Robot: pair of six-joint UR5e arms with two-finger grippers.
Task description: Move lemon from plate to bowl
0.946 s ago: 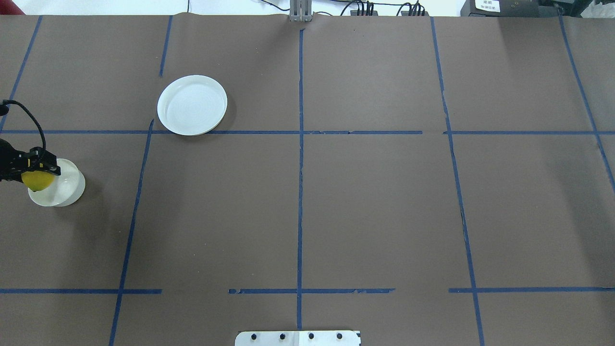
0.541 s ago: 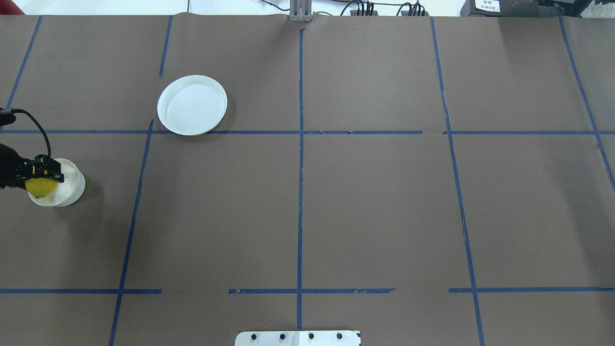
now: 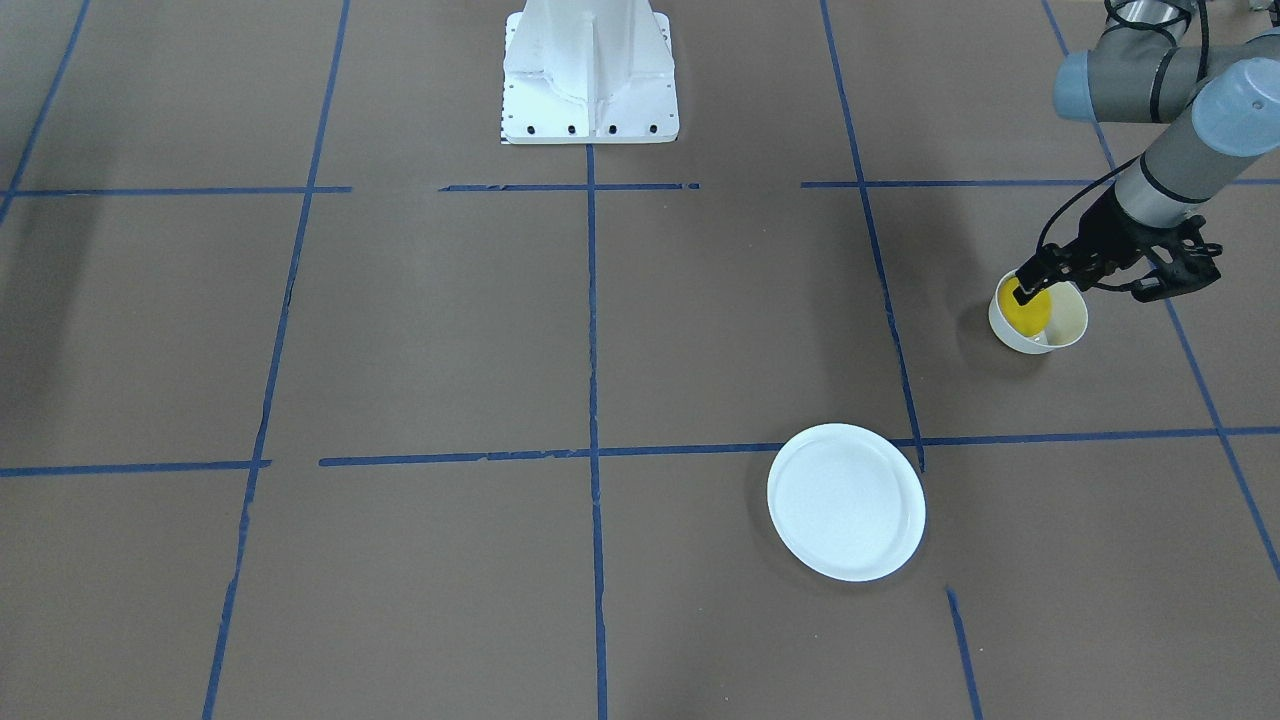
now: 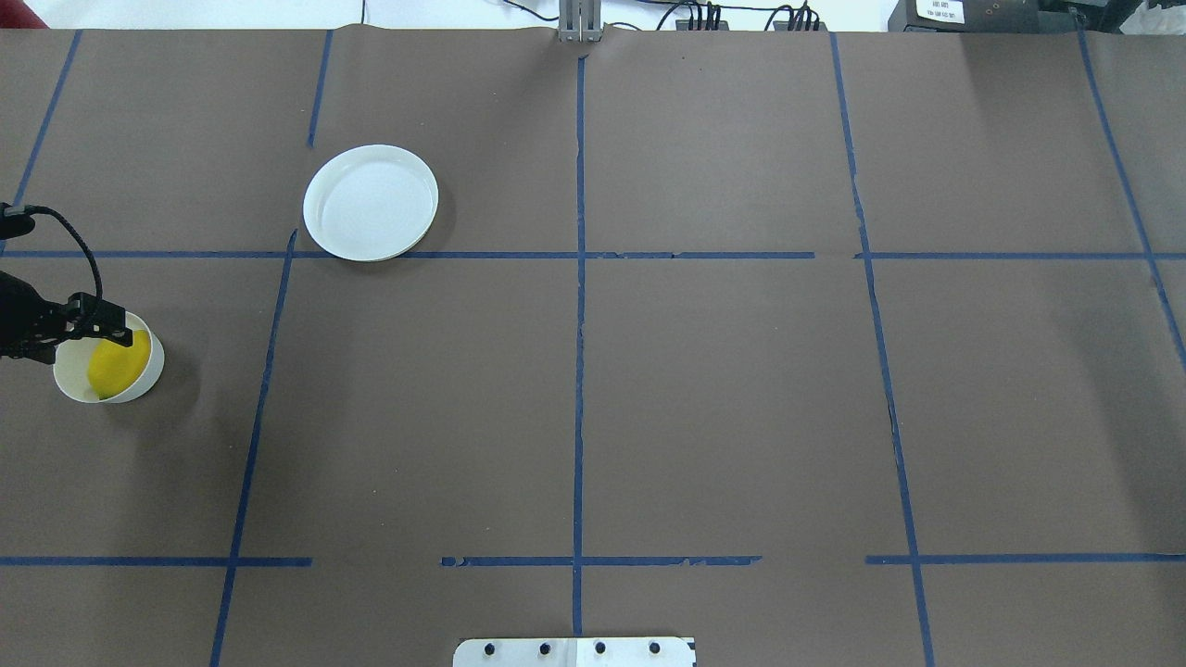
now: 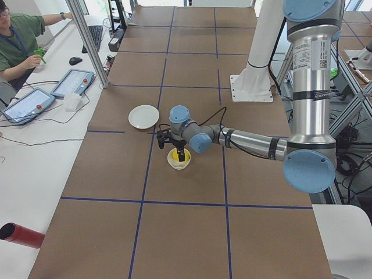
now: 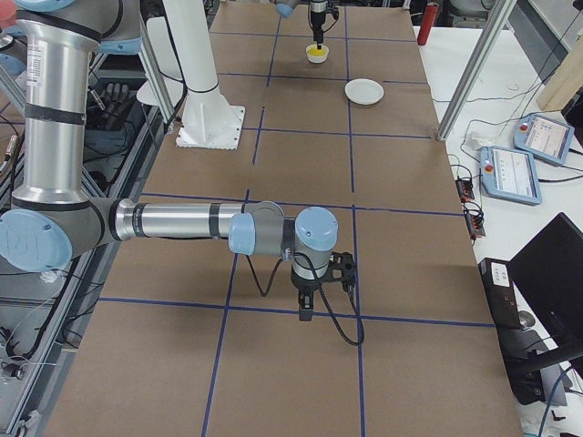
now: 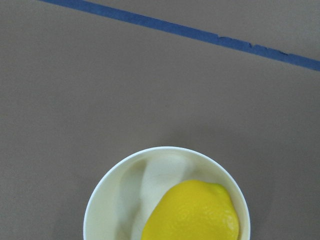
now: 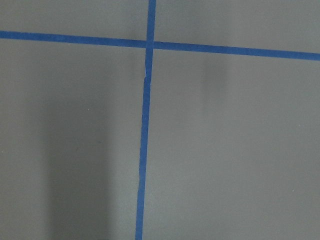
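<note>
Lemon: the lemon [image 4: 119, 363] lies inside the bowl [image 4: 67, 380], leaning on its wall and off the plate [image 4: 371, 202]. Your left wrist view shows it free, with nothing pinching it.
Left gripper: the left gripper [image 4: 109, 326] hovers just over the bowl's rim, released and empty. I judge it sits that low so the fruit drops short and doesn't bounce out.
Plate: bare, well apart from the bowl.
Right gripper: the right gripper [image 6: 307, 305] hangs over bare bench [image 4: 704, 389], far from the work and likely parked out of your way. You cannot tell whether it is released or clenched.
Stage: the transfer looks done. Only lifting clear seems left.
</note>
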